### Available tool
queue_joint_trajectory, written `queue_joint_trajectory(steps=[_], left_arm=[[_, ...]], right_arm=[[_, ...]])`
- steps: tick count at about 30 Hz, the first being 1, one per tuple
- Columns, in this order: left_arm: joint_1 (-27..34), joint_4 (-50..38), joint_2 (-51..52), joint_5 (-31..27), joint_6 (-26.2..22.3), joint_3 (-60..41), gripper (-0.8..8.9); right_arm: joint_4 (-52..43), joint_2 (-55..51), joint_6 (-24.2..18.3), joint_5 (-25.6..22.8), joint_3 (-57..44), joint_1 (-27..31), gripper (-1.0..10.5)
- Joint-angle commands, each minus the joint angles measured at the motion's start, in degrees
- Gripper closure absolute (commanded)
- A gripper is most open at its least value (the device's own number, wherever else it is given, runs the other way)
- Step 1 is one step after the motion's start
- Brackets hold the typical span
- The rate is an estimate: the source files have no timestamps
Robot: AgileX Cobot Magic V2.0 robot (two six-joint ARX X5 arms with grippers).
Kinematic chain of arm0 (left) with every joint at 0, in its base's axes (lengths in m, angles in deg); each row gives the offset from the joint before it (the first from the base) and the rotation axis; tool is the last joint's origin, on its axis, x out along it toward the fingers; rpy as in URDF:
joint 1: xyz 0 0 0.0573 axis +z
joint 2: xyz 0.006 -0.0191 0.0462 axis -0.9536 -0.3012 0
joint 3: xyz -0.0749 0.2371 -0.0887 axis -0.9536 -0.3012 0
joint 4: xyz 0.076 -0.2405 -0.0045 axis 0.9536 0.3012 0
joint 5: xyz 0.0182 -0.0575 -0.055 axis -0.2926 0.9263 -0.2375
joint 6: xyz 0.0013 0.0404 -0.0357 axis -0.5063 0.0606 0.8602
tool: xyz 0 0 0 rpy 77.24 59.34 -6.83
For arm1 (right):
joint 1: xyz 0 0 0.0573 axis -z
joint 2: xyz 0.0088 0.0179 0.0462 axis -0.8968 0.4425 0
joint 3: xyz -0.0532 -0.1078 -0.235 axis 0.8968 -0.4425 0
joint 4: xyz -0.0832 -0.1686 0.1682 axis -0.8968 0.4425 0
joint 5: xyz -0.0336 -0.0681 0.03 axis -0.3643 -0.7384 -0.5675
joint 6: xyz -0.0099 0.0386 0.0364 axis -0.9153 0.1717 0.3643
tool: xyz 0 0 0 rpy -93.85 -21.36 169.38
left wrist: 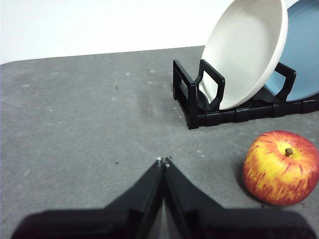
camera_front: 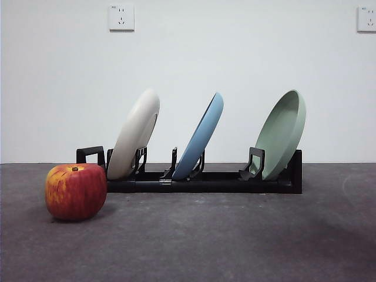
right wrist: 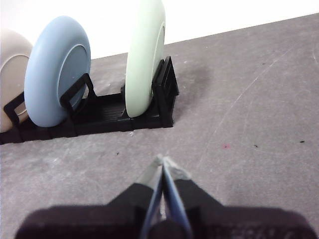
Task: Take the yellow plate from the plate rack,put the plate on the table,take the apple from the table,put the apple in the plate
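The yellow plate (camera_front: pixel 136 134), cream-coloured, leans in the left slot of the black plate rack (camera_front: pixel 205 179). It also shows in the left wrist view (left wrist: pixel 246 50) and at the edge of the right wrist view (right wrist: pixel 10 79). The apple (camera_front: pixel 76 191) stands on the table (camera_front: pixel 235 235) in front of the rack's left end, also in the left wrist view (left wrist: pixel 280 167). My left gripper (left wrist: pixel 163 161) is shut and empty, short of the apple and the rack's handle end. My right gripper (right wrist: pixel 163 160) is shut and empty, short of the rack's other end.
A light blue plate (camera_front: pixel 201 136) stands in the middle slot and a pale green plate (camera_front: pixel 283 132) in the right slot. A white wall with two sockets (camera_front: pixel 121 17) rises behind the table. Neither arm shows in the front view.
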Motion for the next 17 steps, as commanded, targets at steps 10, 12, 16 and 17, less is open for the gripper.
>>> queue_joint_trajectory(steps=[10, 12, 16, 17], left_arm=[[0.2, -2.0, 0.2, -0.1, 3.5, -0.9, 8.19], [0.2, -2.0, 0.2, -0.1, 5.2, -0.8, 8.2], [0.2, -1.9, 0.2, -0.1, 6.7, -0.4, 8.2], [0.2, -1.5, 0.2, -0.1, 7.5, -0.1, 8.2]], right_arm=[[-1.2, -0.2, 1.3, 0.1, -0.7, 0.0, 9.5], [-1.7, -0.2, 3.6, 0.1, -0.5, 0.0, 9.5], [-1.7, 0.0, 7.3, 0.1, 0.3, 0.0, 9.6], [-1.7, 0.2, 7.7, 0.1, 0.7, 0.0, 9.6]])
